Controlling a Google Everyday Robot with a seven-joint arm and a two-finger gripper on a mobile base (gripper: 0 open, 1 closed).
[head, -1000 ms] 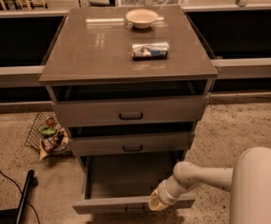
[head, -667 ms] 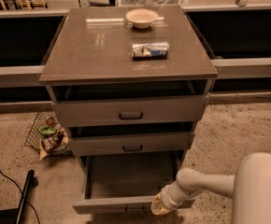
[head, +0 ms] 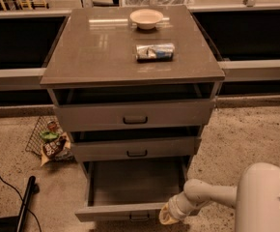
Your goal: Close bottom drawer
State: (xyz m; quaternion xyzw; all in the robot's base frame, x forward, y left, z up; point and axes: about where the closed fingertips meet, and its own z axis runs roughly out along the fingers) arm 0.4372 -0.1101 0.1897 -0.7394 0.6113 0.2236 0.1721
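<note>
The bottom drawer [head: 125, 210] is the lowest of three grey drawers and stands pulled far out, its plain grey tray bare inside. Its flat front with a small dark loop handle [head: 139, 217] sits at the bottom edge of the view. My gripper [head: 167, 215] is at the right end of that drawer front, low in the view, at the end of my white arm [head: 207, 195]. It looks to be against the front's right end. Its white body and yellowish tip show.
The middle drawer [head: 136, 150] and top drawer [head: 134, 115] stand slightly out. On the cabinet top lie a white bowl [head: 146, 18] and a lying can [head: 154, 51]. A wire basket with snack packets [head: 50, 140] sits on the floor left. A black cable and pole [head: 25, 202] lie bottom left.
My arm and gripper have dropped lower and shifted slightly, staying at the right end of the bottom drawer front. The drawer looks as far out as before.
</note>
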